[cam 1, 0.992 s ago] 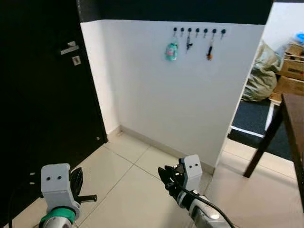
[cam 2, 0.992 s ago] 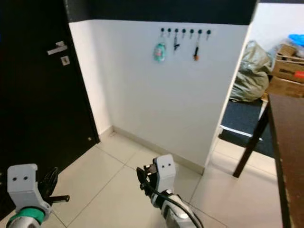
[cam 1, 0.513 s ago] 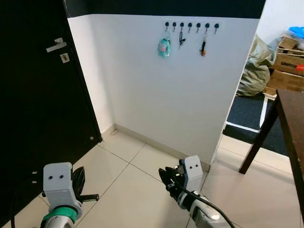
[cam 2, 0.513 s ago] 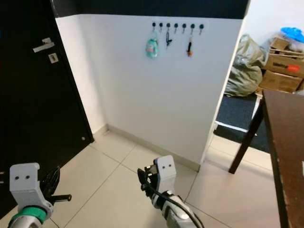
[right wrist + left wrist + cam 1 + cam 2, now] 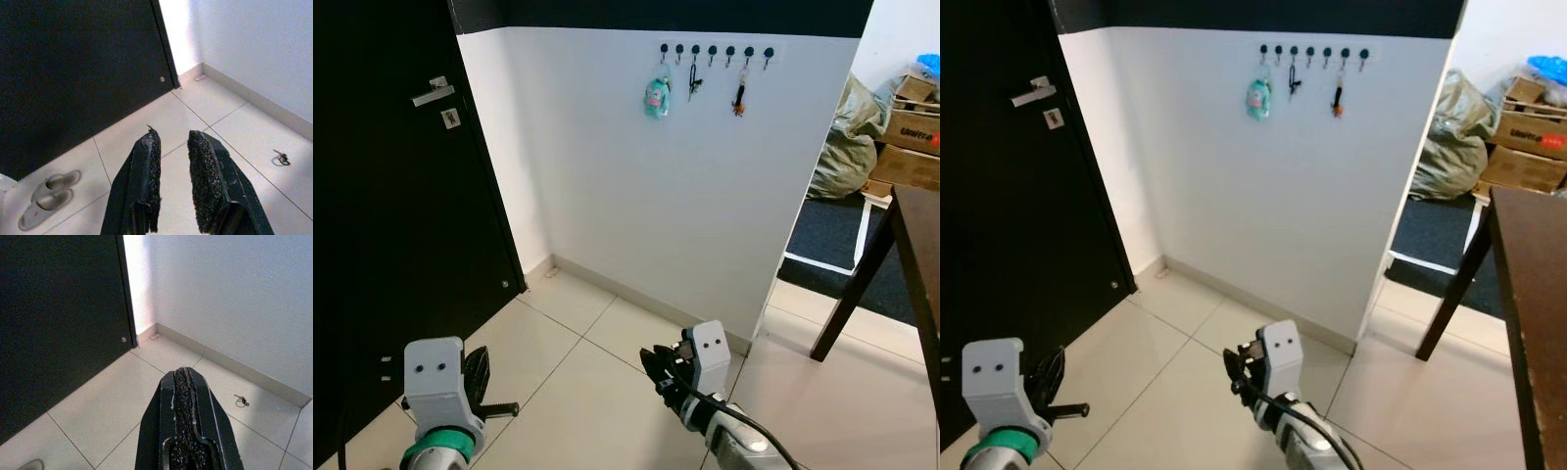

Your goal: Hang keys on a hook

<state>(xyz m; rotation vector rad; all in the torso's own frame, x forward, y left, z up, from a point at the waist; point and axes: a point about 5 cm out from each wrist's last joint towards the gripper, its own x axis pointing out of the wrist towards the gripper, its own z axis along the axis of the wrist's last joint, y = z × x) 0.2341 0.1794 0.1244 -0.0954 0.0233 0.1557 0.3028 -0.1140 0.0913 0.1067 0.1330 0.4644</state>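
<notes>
A row of several black hooks (image 5: 715, 49) runs high on the white wall ahead. Three things hang from it: a teal keychain (image 5: 655, 98), a small black key (image 5: 694, 83) and a dark key with an orange tag (image 5: 740, 98). A small metal ring-like item (image 5: 280, 157) lies on the tiled floor near the wall's skirting, also seen as that ring (image 5: 240, 400). My right gripper (image 5: 171, 134) is low over the tiles, open, with nothing between its fingers. My left gripper (image 5: 182, 369) is low too, shut on nothing.
A black door (image 5: 391, 215) with a silver handle (image 5: 433, 93) stands at the left. A dark wooden table (image 5: 920, 235) is at the right, with bags and cardboard boxes (image 5: 911, 127) beyond it. A pair of slippers (image 5: 49, 196) lies by the door.
The camera has shifted, and the wall and hooks sit slightly differently in the picture. Both arms hold the same low pose, and the grippers' states are unchanged.
</notes>
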